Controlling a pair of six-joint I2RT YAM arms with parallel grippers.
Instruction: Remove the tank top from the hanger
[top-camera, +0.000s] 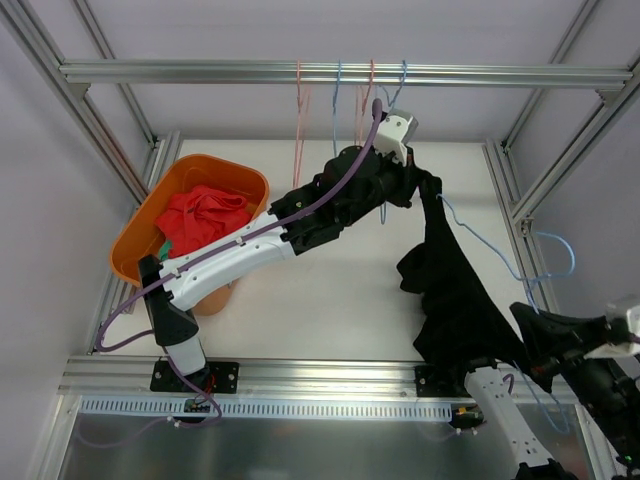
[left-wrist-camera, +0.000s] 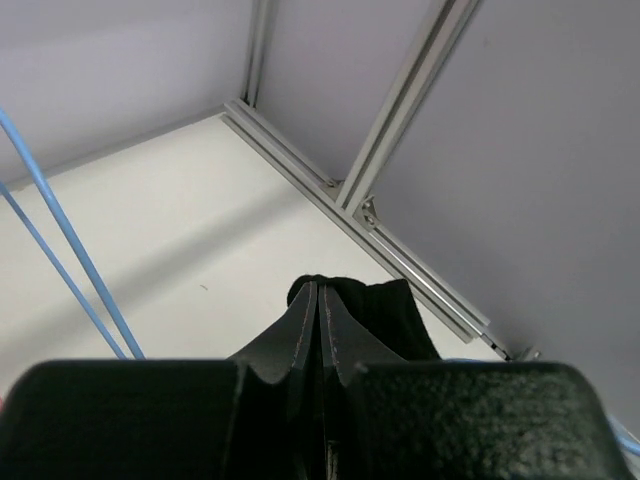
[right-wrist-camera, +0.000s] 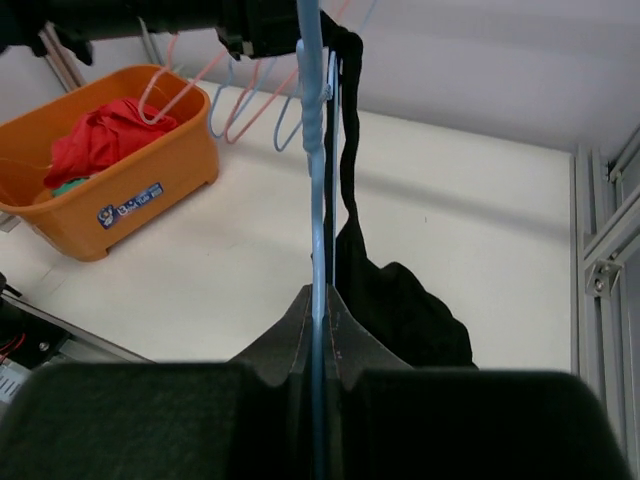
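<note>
My right fingers (right-wrist-camera: 285, 345) are clenched on the blue hanger (right-wrist-camera: 316, 150) wire, with that arm low at the near right corner. My left arm reaches far across, its left fingers (left-wrist-camera: 275, 345) pinching the black tank top (top-camera: 450, 290), which drapes down toward the right arm above the tabletop (top-camera: 330, 300). The sticker (right-wrist-camera: 130, 205) on the orange basket (right-wrist-camera: 190, 160) is too small to read.

The label (right-wrist-camera: 130, 206) on the orange basket (right-wrist-camera: 60, 225) is too blurred to read.

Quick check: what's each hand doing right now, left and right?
Left hand: closed on the black tank top.
Right hand: closed on the blue hanger.
</note>
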